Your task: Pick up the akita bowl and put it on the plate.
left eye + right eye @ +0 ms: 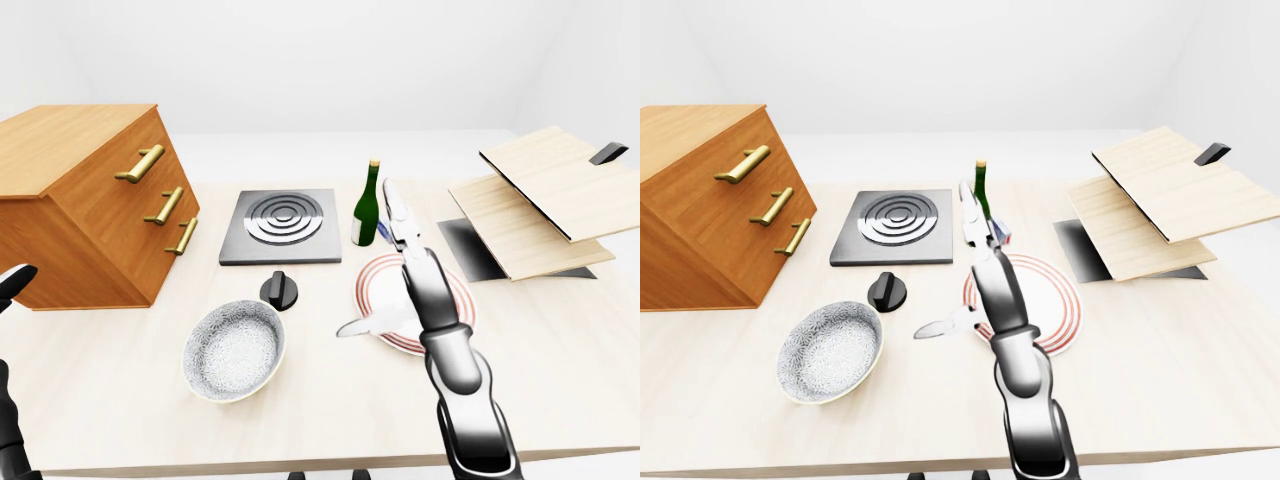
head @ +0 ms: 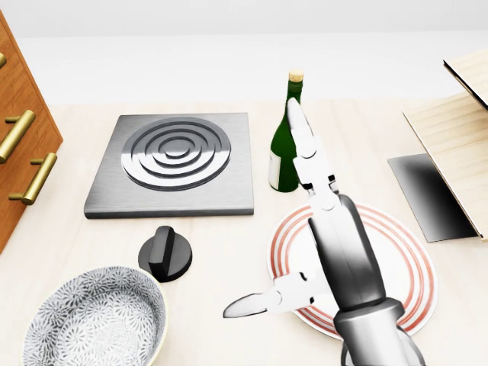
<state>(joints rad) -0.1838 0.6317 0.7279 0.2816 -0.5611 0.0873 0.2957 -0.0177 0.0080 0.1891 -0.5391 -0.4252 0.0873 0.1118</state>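
The akita bowl, grey-white with a fine pattern, stands upright on the table at lower left of the left-eye view. To its right lies the plate, white with red rings. My right hand hovers over the plate's left part, open, with its long fingers pointing up the view and the thumb stretched left toward the bowl. It holds nothing, and its forearm covers part of the plate. Only parts of my black left hand show at the left edge, away from the bowl.
A black knob sits just above the bowl. A grey hotplate and a green bottle stand above the plate. A wooden drawer cabinet fills the left, and tilted wooden boards over a dark panel the right.
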